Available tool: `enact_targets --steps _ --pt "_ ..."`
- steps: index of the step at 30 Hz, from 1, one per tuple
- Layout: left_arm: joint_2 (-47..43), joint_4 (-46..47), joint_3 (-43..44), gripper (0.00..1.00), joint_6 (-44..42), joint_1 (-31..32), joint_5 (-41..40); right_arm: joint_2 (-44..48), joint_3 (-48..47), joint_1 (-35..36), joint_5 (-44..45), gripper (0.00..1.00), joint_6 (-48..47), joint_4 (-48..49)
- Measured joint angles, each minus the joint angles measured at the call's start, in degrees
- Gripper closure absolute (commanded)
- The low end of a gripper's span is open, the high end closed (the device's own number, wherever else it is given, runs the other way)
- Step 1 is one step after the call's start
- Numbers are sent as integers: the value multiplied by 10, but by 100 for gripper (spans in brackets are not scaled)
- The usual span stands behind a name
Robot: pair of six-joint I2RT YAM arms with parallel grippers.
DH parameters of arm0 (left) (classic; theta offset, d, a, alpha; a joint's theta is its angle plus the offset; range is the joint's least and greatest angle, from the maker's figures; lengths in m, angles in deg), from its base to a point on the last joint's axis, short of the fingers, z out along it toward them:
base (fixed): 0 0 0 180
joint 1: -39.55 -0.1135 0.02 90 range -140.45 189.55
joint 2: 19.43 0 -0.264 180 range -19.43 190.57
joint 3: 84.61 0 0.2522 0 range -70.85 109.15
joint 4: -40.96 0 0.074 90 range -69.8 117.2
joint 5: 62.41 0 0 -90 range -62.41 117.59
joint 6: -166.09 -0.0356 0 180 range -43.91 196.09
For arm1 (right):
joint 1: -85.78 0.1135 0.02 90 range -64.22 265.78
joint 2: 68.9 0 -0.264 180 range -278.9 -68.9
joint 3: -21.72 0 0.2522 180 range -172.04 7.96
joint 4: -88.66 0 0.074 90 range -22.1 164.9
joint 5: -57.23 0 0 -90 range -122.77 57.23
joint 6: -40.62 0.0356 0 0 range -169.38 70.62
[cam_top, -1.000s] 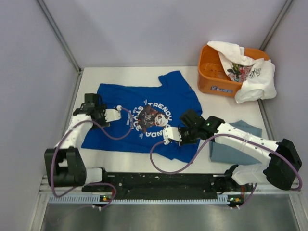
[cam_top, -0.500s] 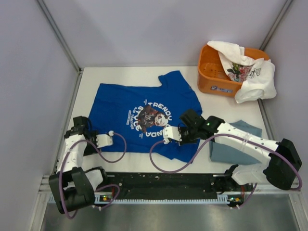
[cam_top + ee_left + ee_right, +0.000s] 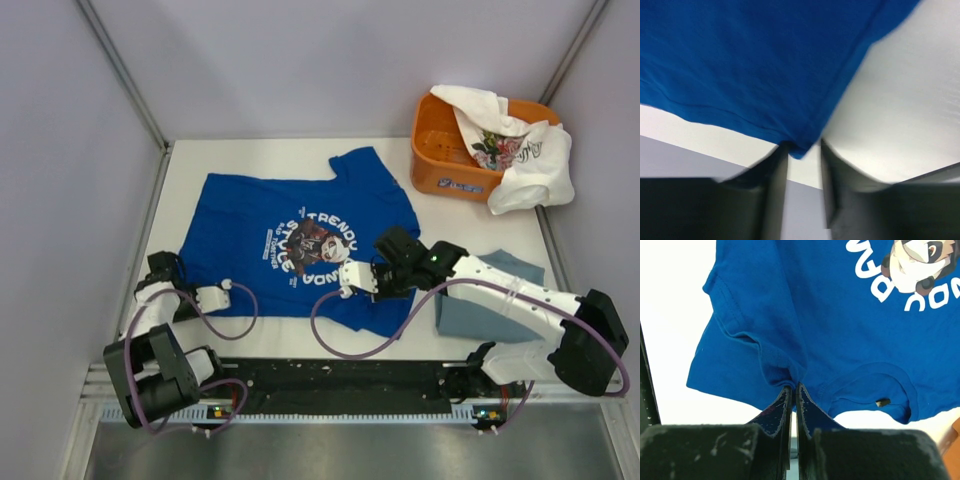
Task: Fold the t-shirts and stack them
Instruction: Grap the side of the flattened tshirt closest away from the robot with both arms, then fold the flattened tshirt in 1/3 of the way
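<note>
Nearby, left tool (image 3: 226, 290) closing at royal-blue t-shirt (image 3: 250, 215) hem corner, right tool (image 3: 345, 283) clamped on its edge, white table (image 3: 270, 155) beyond

White table (image 3: 280, 160), pale grey walls (image 3: 300, 60).

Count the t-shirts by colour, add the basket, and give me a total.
Royal-blue t-shirt: 1
Grey-blue t-shirt: 1
White floral t-shirt: 1
Orange basket: 1
Total: 4
</note>
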Motion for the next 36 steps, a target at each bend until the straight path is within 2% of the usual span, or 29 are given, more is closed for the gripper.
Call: enact_targets --steps 1,7,13,19,27,36 --pt "-2 0 -4 100 -1 0 -3 2 0 0 1 100 1 0" --pt "-15 4 -4 100 18 -2 7 45 1 -2 16 100 2 0" --pt "-15 22 81 100 86 -2 46 58 -4 -36 25 100 8 4" --pt "-10 35 135 100 117 -2 101 42 -19 -80 35 100 12 68" --pt "65 54 211 100 169 5 161 -53 -76 -135 28 100 -27 148" --pt "157 94 243 100 212 44 141 -133 -108 -186 18 100 -102 166"
